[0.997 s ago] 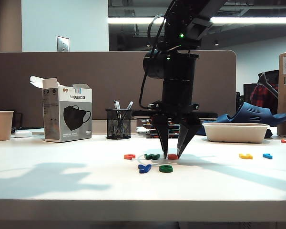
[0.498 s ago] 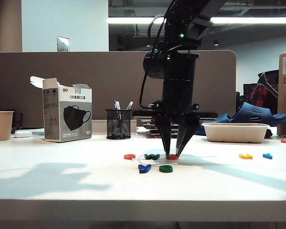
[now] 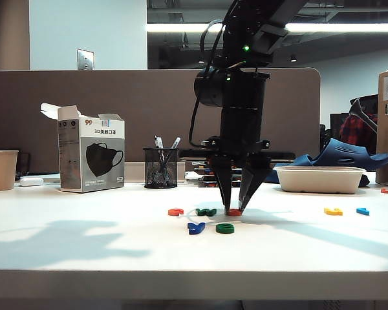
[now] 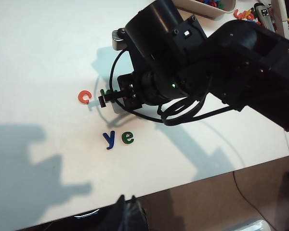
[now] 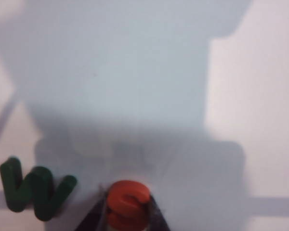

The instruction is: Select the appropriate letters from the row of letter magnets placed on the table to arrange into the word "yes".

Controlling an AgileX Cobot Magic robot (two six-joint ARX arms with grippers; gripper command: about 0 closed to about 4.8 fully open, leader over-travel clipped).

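Plastic, flat and tiny, so the red s (image 5: 127, 204) should be light, stiff and probably slick on the smooth table (image 3: 84, 239); pinching its two side edges looks like the only real hold. It's rounded, orange-red, lying flat just beside the dark green w (image 5: 33, 192). The right gripper (image 3: 235, 208) stands upright over it, fingers narrowed onto its sides, tips at the table. In front sit the blue y (image 4: 109, 139) and green e (image 4: 128, 138), side by side. The left gripper (image 4: 130, 214) hangs off the table's front edge, well apart; it's shut, empty.
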